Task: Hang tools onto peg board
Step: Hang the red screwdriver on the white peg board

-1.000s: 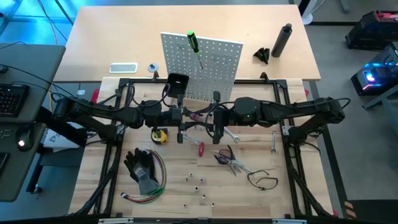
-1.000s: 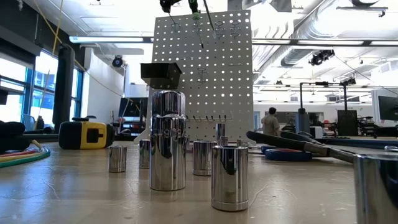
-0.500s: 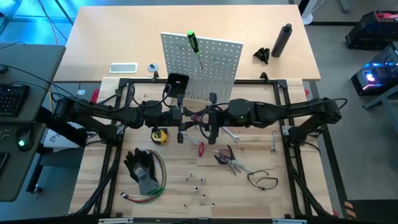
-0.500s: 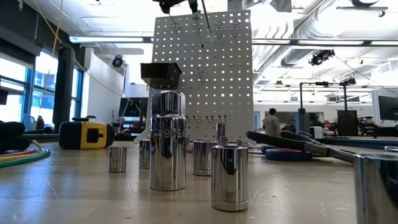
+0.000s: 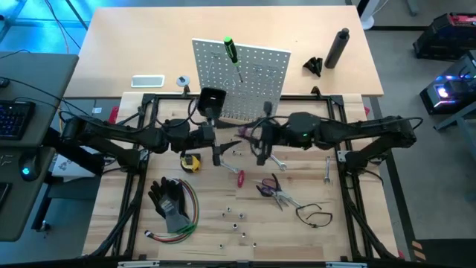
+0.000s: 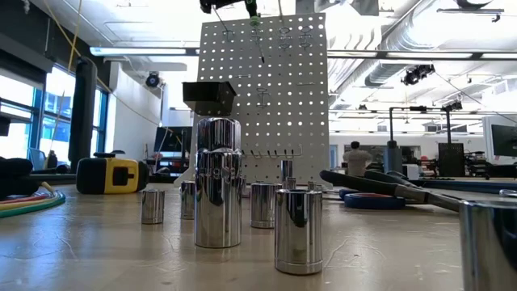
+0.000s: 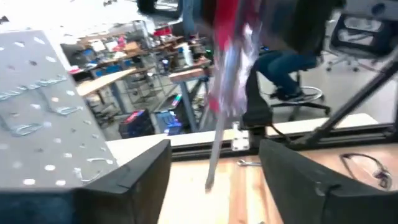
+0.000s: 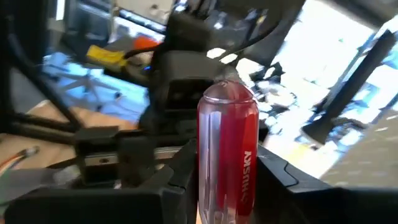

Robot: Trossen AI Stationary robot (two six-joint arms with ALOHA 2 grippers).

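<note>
we see green-handled screwdriver [image 5: 231, 50] hung on white perforated peg board [image 5: 256, 82]; right gripper [image 8: 214, 180] clamps clear red-handled screwdriver [image 8: 227, 155] before board; left gripper [image 7: 214, 168] agape, empty; pliers [image 5: 275, 192], wrenches [image 5: 327, 170] remain.

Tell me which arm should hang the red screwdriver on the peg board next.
Probably the right. The right gripper already holds the red screwdriver by its handle, just in front of the peg board. The left gripper is open, gripping nothing.
</note>
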